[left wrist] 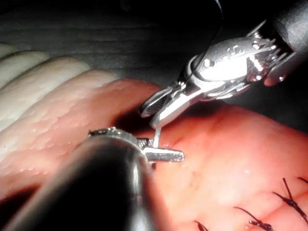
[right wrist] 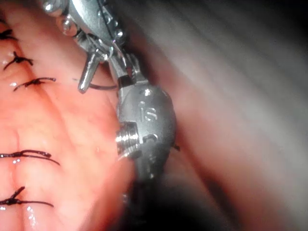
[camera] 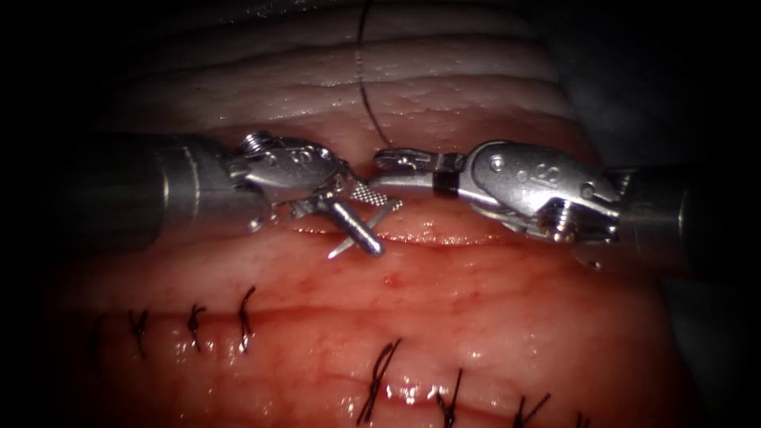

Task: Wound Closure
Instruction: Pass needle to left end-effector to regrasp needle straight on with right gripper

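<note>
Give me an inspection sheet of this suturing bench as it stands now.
Surface: tissue, wet, with spots of red fluid.
Job's things: open cut running between the two tools; needle above the cut, whether its tip touches the tissue cannot be told; thread comes down over the pale tissue to the right tool's tip.
Clutter: finished stitches on two closed lines nearer the camera.
Grippers: left tool has its jaws spread around the needle and holds nothing; right tool seems to hold the needle near its thread end.
Cables: nothing seen.
Surroundings: dark, nothing seen.
</note>
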Controlling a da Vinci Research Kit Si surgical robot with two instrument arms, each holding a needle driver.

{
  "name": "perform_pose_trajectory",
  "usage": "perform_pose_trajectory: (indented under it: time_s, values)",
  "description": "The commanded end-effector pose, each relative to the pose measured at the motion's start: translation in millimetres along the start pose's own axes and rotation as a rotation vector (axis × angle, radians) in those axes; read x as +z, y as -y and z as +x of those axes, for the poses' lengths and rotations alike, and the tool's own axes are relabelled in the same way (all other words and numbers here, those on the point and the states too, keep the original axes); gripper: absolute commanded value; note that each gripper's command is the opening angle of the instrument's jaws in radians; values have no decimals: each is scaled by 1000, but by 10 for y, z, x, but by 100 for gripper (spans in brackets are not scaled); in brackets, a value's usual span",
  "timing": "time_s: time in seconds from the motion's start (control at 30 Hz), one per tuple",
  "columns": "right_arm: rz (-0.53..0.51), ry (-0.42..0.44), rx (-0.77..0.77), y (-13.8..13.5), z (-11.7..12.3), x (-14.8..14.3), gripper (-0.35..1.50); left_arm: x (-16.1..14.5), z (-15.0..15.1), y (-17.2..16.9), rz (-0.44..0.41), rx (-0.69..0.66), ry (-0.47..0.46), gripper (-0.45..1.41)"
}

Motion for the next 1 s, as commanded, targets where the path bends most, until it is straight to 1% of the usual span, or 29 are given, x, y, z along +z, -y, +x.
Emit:
perform_pose_trajectory:
  time_s: [0.03, 0.07, 0.17, 0.2, 0.3, 0.33, 0.37, 0.43, 0.47, 0.57, 0.63, 0.67, 0.7, 0.73, 0.77, 0.8, 0.87, 0.9, 1.0]
  values:
    - [2, -2, 0, 0, -2, 8, -35, 3, 2, 7, 0, -2, -1, -27]
    - [2, -2, 0, 0, -2, 8, -35, 3, 1, 8, -1, -13, 2, -45]
    - [2, -2, 0, 0, -2, 8, -35, 3, -2, 10, -19, -66, 10, -45]
    - [1, -5, 0, 0, -2, 8, -35, 2, -4, 9, -39, -107, 15, -45]
    - [0, -11, 0, -1, -3, 8, -35, -1, -4, 8, -58, -140, 12, -45]
    - [0, -11, 23, -1, -3, 8, -8, -1, -4, 8, -63, -144, 1, -45]
    - [-6, -12, 47, -1, -3, 8, 14, -2, -3, 7, -69, -154, -16, -45]
    - [-58, 10, 95, -1, -3, 8, 59, -2, -1, 7, -65, -175, -50, -45]
    - [-90, 24, 102, 0, -2, 9, 86, -3, 0, 5, -46, -199, -92, -45]
    - [-138, 40, 146, 0, 0, 11, 111, -2, 1, 3, -27, -222, -165, -45]
    - [-171, 47, 165, -1, 1, 11, 121, -2, 1, 2, -11, -223, -206, -45]
    - [-203, 47, 184, -2, 2, 11, 125, -1, 2, 1, 8, -226, -254, -45]
    - [-218, 47, 184, -2, 2, 11, 125, -1, 2, 0, 15, -227, -275, -45]
    - [-266, 61, 184, -2, 3, 11, 128, -1, 3, 0, 41, -234, -325, -45]
    - [-282, 68, 184, -1, 4, 10, 128, -1, 3, 1, 54, -238, -349, -45]
    - [-331, 74, 183, 0, 5, 9, 128, -1, 2, 0, 94, -256, -382, -45]
    - [-370, 80, 186, 1, 6, 7, 125, 1, 1, 0, 135, -236, -400, -45]
    - [-412, 92, 183, 3, 7, 6, 123, 4, -2, -1, 173, -215, -422, -45]
    - [-459, 111, 179, 3, 8, 2, 121, 8, -6, -2, 224, -189, -459, -45]
